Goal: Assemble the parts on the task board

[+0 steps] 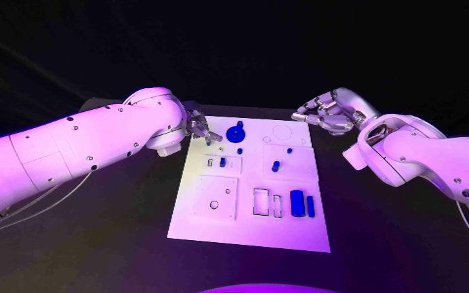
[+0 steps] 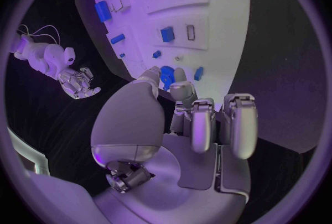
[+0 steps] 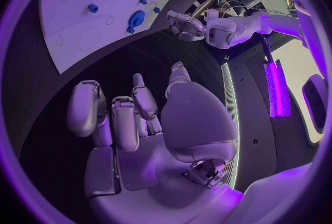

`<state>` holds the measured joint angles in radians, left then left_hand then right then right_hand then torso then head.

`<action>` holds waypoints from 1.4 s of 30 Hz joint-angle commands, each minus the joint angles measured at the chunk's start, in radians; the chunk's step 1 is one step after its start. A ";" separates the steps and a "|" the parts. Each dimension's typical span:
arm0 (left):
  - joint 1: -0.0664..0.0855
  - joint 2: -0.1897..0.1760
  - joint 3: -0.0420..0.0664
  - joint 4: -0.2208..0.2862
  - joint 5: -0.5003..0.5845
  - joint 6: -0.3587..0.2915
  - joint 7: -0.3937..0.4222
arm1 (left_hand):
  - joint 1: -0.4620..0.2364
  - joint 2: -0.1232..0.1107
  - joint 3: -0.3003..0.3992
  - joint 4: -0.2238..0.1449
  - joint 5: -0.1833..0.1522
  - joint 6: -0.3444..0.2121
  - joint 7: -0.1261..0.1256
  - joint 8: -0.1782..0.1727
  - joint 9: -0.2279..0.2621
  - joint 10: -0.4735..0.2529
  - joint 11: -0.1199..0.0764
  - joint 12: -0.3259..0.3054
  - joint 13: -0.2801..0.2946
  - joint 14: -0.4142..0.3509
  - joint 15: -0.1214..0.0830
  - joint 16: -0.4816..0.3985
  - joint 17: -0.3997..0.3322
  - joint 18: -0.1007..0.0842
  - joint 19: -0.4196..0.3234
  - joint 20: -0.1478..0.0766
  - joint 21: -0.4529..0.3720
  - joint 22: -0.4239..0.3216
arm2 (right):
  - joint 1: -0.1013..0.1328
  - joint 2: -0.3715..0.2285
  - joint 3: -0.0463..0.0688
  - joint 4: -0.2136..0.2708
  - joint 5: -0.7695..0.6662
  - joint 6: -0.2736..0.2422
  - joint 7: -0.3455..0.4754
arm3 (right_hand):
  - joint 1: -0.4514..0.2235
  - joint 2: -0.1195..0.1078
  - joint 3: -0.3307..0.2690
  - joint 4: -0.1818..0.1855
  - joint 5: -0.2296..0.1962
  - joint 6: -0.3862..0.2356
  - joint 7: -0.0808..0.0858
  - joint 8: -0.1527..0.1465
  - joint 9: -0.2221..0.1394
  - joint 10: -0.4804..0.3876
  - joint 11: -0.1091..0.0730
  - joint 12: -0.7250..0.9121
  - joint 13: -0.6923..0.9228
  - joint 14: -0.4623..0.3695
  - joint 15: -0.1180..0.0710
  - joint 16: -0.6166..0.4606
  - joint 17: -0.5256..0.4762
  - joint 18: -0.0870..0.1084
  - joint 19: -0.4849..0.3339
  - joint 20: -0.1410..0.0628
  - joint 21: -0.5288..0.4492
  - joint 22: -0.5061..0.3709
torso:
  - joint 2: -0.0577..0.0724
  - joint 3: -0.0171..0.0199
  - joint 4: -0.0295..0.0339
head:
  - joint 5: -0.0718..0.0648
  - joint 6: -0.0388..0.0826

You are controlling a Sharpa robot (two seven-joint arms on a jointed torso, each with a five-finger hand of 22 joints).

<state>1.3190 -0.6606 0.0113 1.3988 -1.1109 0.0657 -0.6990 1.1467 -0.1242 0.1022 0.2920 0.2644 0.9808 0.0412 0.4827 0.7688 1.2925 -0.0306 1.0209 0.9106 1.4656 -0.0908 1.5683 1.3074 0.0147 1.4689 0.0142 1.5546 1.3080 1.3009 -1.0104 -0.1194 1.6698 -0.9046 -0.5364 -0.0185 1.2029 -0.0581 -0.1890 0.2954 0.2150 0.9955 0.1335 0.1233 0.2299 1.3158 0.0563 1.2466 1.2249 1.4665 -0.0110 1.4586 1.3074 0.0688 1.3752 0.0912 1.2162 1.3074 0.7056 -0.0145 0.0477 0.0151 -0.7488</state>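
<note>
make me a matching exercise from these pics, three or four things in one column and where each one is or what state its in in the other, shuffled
Things
1. left hand
2. right hand
3. round blue part with a knob
4. task board

Places or states
A. white plate in the middle of the table
B. off the board, past its far right corner, holding nothing
C. at the board's far left edge, fingers beside the round blue part
D. lying flat on the board near its far edge

Pairs: 1-C, 2-B, 3-D, 4-A
</note>
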 commanded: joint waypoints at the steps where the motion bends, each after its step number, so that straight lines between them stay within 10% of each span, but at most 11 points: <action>1: 0.010 0.004 0.001 -0.023 0.016 0.046 -0.034 | 0.013 0.001 -0.012 -0.001 0.000 -0.008 0.003 -0.015 -0.015 -0.012 0.005 -0.016 -0.019 0.105 0.009 0.002 0.263 -0.005 0.077 0.007 -0.005 0.227 | -0.001 0.001 0.000 0.000 -0.005 0.007 0.004 | -0.011 0.002 -0.003 -0.002 -0.003 -0.007 0.001 0.007 0.002 0.000 -0.002 0.006 0.001 0.059 -0.007 -0.005 0.074 0.013 0.002 -0.001 -0.005 0.028 | 0.002 -0.0011 -0.0018 | 0.003 0.005; 42: 0.009 0.161 -0.015 -0.297 -0.044 0.128 -0.012 | 0.012 0.011 -0.047 -0.001 0.000 0.005 0.007 -0.037 -0.052 0.000 0.009 0.005 -0.006 0.105 0.014 0.002 0.263 -0.006 0.080 0.014 -0.003 0.232 | -0.004 0.012 -0.001 0.000 -0.007 0.013 0.002 | -0.005 0.011 0.004 -0.004 0.022 -0.007 0.000 0.008 0.003 0.000 -0.003 0.007 0.000 0.060 -0.007 -0.005 0.074 0.013 0.003 -0.001 -0.007 0.029 | 0.001 -0.0012 -0.0014 | 0.004 0.005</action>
<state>1.3286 -0.5037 -0.0042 1.1044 -1.1560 0.1675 -0.6993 1.1524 -0.1184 0.0624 0.2906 0.2643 0.9807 0.0458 0.4485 0.7180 1.2876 -0.0209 1.0197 0.9039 1.4658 -0.0838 1.5683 1.3081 0.0147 1.4688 0.0216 1.5547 1.3077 1.2975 -0.9997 -0.1200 1.6690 -0.9048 -0.5355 -0.0199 1.1990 -0.0542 -0.1889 0.2953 0.2305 0.9955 0.1335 0.1273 0.2314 1.3158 0.0563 1.2506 1.2249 1.4665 -0.0110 1.4586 1.3079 0.0688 1.3752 0.0913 1.2121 1.3077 0.7069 -0.0157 0.0467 0.0201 -0.7425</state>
